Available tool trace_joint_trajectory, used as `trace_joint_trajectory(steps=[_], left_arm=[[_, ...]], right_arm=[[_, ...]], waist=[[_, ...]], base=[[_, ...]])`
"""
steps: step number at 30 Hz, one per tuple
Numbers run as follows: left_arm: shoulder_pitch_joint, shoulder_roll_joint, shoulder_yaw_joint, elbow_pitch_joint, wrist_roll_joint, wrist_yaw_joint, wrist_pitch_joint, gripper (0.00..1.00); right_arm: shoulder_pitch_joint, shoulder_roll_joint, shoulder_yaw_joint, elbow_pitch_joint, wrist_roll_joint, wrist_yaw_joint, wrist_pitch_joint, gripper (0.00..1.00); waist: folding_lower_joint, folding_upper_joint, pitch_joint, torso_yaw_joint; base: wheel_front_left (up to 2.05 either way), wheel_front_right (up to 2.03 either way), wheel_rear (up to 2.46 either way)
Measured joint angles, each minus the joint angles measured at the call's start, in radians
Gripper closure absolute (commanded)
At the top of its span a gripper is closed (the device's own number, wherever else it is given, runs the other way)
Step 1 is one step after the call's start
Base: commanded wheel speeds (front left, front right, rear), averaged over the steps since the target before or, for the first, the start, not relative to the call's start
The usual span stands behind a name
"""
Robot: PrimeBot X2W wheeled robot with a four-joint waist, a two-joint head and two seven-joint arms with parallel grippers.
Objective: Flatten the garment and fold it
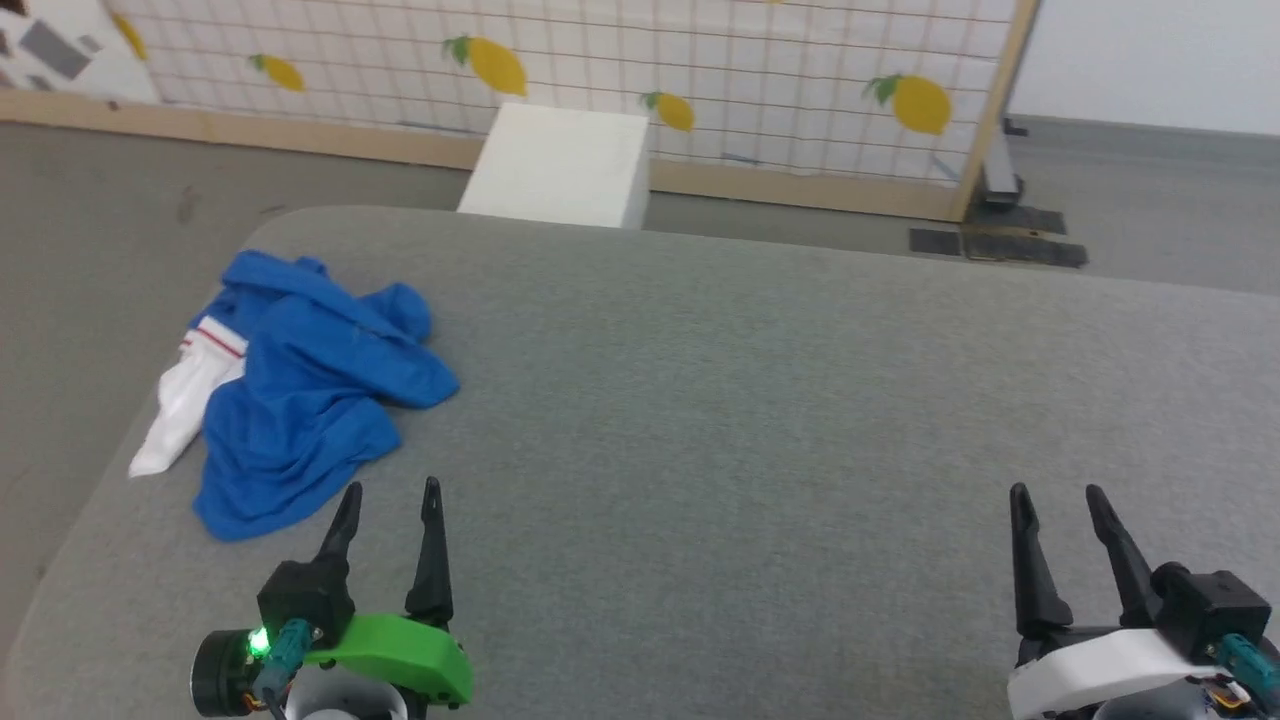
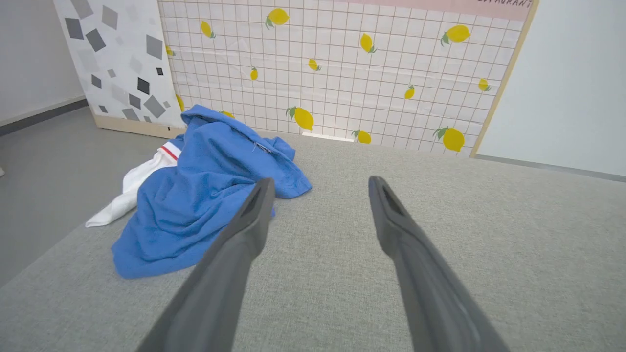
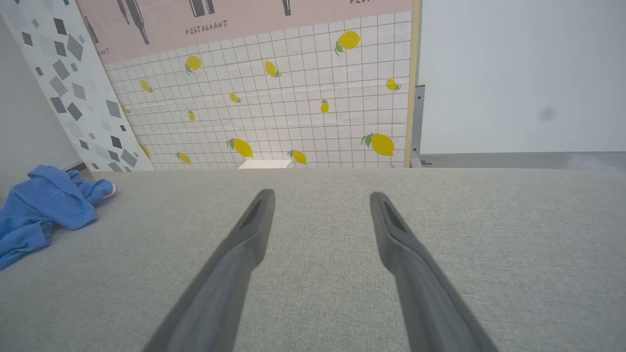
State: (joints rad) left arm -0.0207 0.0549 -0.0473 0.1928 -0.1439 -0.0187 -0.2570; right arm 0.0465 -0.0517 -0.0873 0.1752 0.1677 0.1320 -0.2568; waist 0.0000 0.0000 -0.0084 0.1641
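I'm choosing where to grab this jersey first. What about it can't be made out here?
- Any front print on the garment: head and left wrist views, hidden by its own crumpled blue folds.
- A second sleeve: one white sleeve lies out; folds bury the rest.
- Part of it: right wrist view, cut off by the left edge.

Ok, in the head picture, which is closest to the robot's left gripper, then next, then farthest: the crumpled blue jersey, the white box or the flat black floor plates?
From the left gripper:
1. The crumpled royal-blue jersey, just ahead, slightly left.
2. The white box, past the grey table.
3. The flat black floor plates, far right.
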Motion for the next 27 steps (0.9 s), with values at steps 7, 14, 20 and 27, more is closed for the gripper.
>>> trace_joint_trajectory(steps=[7,14,20,27], left_arm=[[0.001,0.001,0.016,-0.008,-0.001,0.003,0.000,0.00],[0.010,0.002,0.030,-0.016,-0.004,0.011,0.000,0.00],[0.021,0.004,0.039,-0.029,-0.006,0.014,0.000,0.00],[0.033,0.004,0.046,-0.037,-0.007,0.020,0.000,0.00]], right_arm=[[-0.001,0.000,0.037,0.018,-0.012,0.000,0.000,0.00],[-0.004,0.001,0.079,0.030,-0.012,0.000,0.000,0.00],[-0.007,0.001,0.096,0.034,-0.015,0.000,0.000,0.00],[-0.007,0.002,0.110,0.037,-0.015,0.000,0.000,0.00]], waist=[[0.0000,0.0000,0.000,0.093],[0.0000,0.0000,-0.003,0.186],[0.0000,0.0000,-0.005,0.248],[0.0000,0.0000,-0.008,0.283]], base=[[0.00,0.00,0.00],[0.00,0.00,0.00],[0.00,0.00,0.00],[0.00,0.00,0.00]])
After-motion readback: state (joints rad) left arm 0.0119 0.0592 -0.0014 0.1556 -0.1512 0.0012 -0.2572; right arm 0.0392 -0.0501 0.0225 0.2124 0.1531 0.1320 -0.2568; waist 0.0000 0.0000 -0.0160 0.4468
